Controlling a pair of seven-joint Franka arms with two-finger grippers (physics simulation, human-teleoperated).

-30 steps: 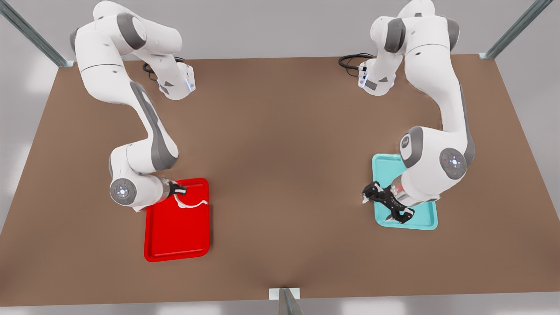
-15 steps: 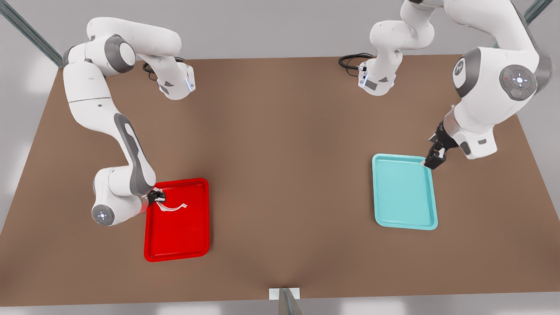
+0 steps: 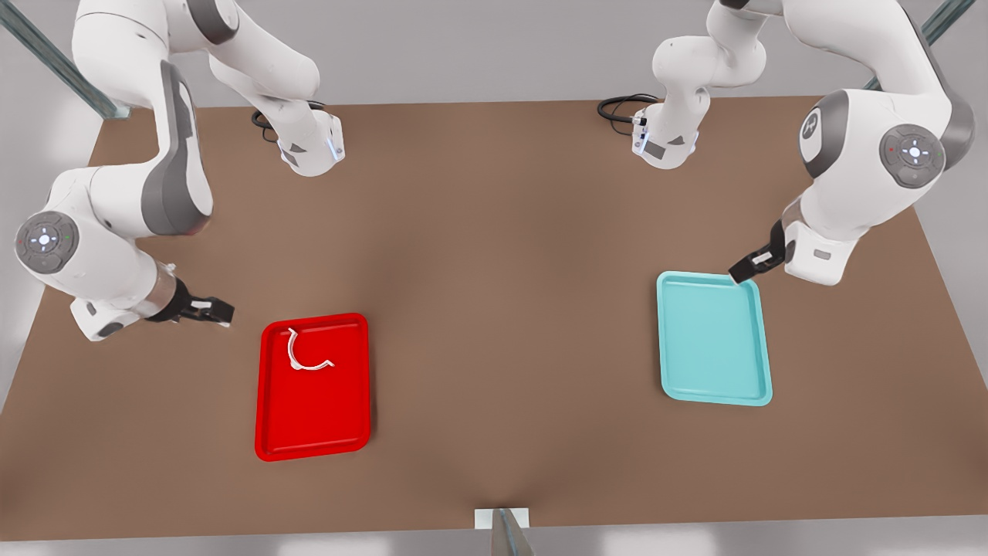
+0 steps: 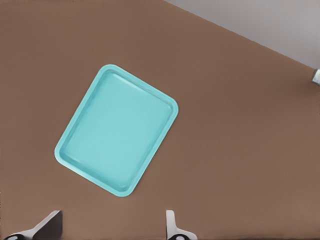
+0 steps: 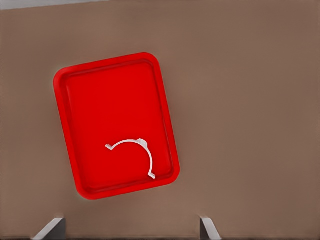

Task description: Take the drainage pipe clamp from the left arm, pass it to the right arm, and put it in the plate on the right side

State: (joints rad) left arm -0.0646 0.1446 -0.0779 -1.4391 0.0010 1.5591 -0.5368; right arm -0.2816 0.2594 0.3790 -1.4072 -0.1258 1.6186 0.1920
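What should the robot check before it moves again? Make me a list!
1. Small white plastic half-ring clamp lies inside the bright red rectangular tray: ok.
2. Right gripper is off the clamp, beside the red tray over the brown table: ok.
3. Right gripper's fingers are spread and empty: ok.
4. Left gripper is open and empty by the teal rectangular tray: ok.
5. Clamp rests flat, not on the rim: ok.
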